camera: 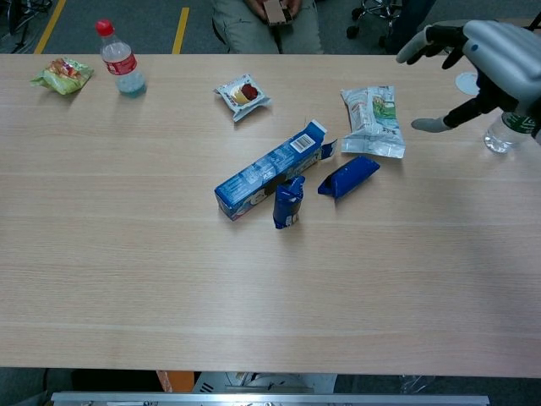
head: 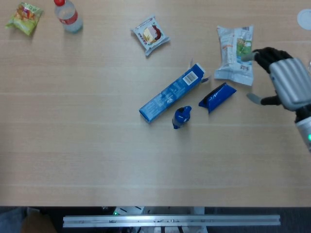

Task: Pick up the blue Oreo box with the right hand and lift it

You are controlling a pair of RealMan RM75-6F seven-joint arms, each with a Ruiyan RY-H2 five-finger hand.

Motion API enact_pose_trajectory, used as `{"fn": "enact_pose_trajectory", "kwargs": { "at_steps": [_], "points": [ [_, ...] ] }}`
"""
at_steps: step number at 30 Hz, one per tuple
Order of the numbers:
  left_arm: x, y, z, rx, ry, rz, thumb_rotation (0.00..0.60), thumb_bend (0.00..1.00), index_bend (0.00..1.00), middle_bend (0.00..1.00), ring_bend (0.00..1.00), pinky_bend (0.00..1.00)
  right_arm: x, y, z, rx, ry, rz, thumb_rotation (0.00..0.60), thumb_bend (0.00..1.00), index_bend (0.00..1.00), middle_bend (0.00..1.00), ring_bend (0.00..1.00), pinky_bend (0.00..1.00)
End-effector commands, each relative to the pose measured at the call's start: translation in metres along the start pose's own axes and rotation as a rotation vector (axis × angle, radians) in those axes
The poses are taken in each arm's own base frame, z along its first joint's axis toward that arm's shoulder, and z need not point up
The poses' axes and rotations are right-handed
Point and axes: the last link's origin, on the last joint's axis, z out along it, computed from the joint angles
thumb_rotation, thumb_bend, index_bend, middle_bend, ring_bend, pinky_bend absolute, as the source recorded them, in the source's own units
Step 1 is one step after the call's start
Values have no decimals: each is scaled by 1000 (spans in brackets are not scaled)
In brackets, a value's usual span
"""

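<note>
The blue Oreo box (head: 170,93) (camera: 269,170) lies flat and slanted on the wooden table, near its middle, with nothing holding it. My right hand (head: 284,80) (camera: 478,55) hovers far to the right of the box, above the table's right edge, fingers spread and empty. The left hand is not in either view.
Two small blue packets (head: 217,97) (head: 181,117) lie just right of and below the box. A white-green pouch (head: 235,49) sits by my right hand. A snack pack (head: 150,34), a red-capped bottle (head: 67,15) and a green bag (head: 24,18) are at the far side.
</note>
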Motion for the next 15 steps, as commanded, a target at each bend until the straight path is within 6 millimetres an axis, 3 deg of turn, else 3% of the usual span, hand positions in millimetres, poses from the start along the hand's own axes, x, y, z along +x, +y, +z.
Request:
{"fn": "enact_pose_trajectory", "kwargs": {
  "at_steps": [1,8,15],
  "points": [
    [-2,2,3,-13,-5,5,600,262,124,124,98,74,5,31,-39,-77,36,-5,600,96,320,350,268,326],
    [-5,13,8,-57,9,12,600,263,127,125,98,74,7,76,-95,-193,104,5,600,97,333,363,277,326],
    [-7,20,5,-72,29,36,600,263,129,125,98,74,8,91,-129,-230,149,-17,600,97,343,369,283,326]
  ]
}}
